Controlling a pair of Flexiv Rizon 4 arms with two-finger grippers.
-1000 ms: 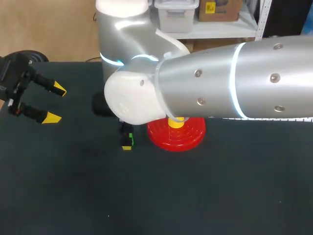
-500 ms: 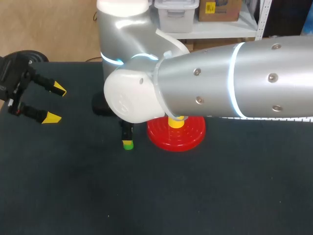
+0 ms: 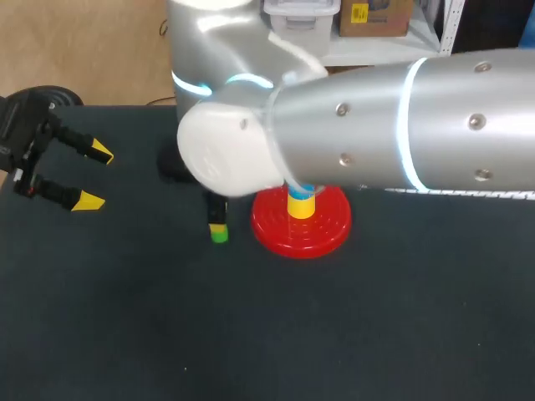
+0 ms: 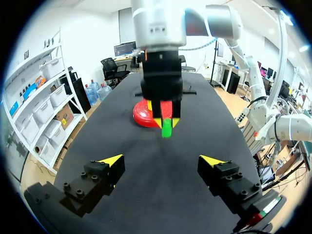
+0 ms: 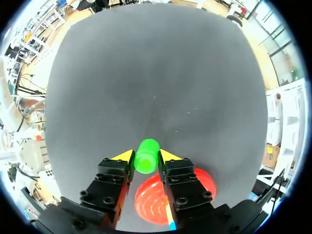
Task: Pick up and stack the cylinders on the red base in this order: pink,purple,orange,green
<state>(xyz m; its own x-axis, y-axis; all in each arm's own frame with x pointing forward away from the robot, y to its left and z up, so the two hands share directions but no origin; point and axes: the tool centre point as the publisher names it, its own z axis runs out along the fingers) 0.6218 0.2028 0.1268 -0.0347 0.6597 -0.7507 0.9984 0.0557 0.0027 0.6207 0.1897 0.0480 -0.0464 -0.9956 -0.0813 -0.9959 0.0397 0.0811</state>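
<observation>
Green cylinder (image 4: 166,127), clamped between fingers of right gripper (image 5: 145,158), is to be centred over yellow post (image 3: 301,206) of red base (image 3: 326,232) before lowering.

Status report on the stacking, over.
Right hand shut on green cylinder, beside red base. Left hand open, off to the left, apart. Nothing seen between cylinder and base.
</observation>
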